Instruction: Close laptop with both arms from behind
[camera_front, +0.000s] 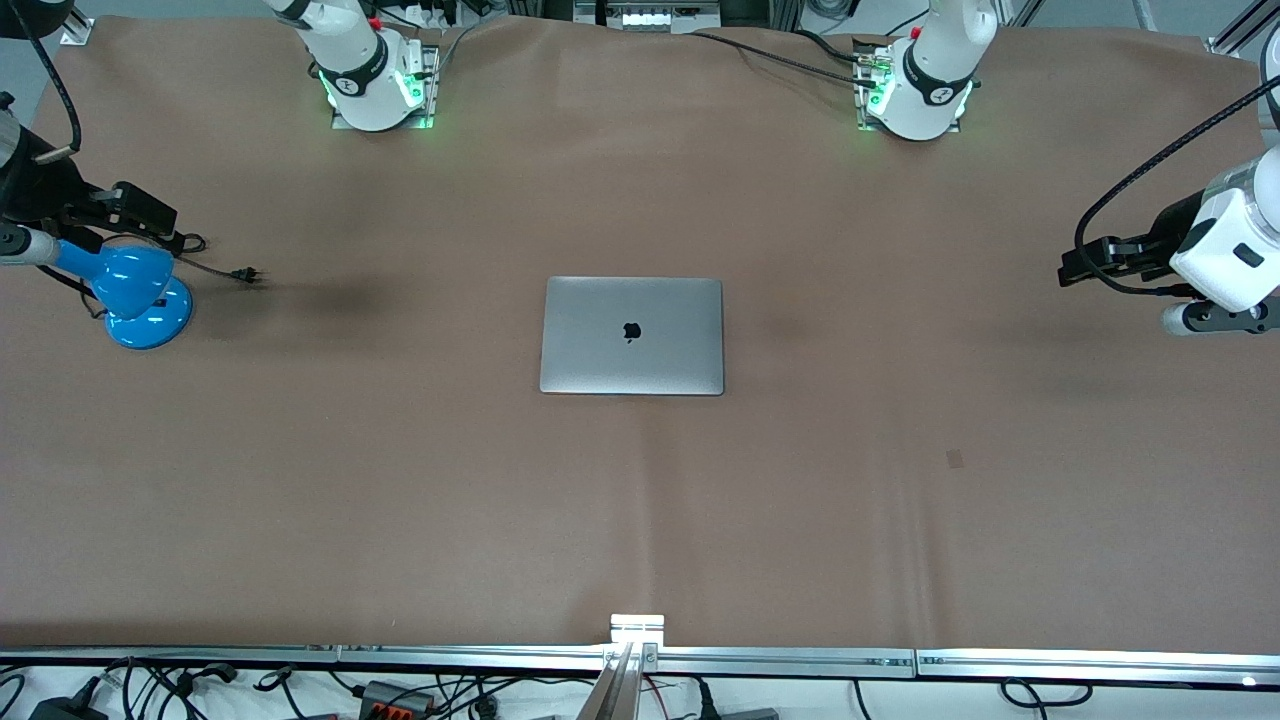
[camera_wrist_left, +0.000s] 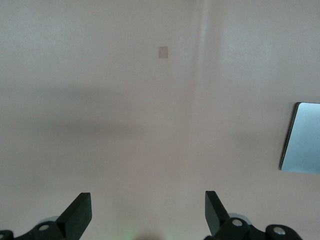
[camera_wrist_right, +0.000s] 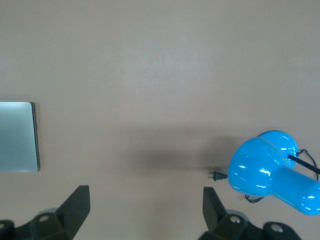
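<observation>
I see the brown table (camera_front: 400, 480) spread wide under both arms, its cloth creased toward the front camera. The 2 arms are drawn back to the table's ends: the left arm (camera_front: 1225, 250) hangs over its own end, the right arm (camera_front: 30, 190) over the other.

Next in size is the laptop (camera_front: 632, 336), shut flat with its lid up and the black apple logo (camera_front: 631, 331) showing. It lies at the middle of the table, well apart from either claw and roughly between the 2. In my left wrist view only 1 end edge of it (camera_wrist_left: 301, 137) shows, with 2 rounded corners; in my right wrist view I get the opposite edge with its 2 corners.

The blue desk lamp (camera_front: 140, 295) stands at the right arm's end, just under and beside the right claw, its head and base glossy in my right wrist view (camera_wrist_right: 272, 172). Its black plug (camera_front: 247, 274) lies on the cloth beside the lamp, toward the laptop.

My left claw (camera_wrist_left: 148, 212) hovers over bare cloth with its fingers spread wide and nothing between them. My right claw (camera_wrist_right: 146, 207) is the same, fingers spread wide and holding nothing, over the cloth beside the lamp.

Smallest, a little square patch (camera_front: 955, 458) marks the cloth near the left claw.
</observation>
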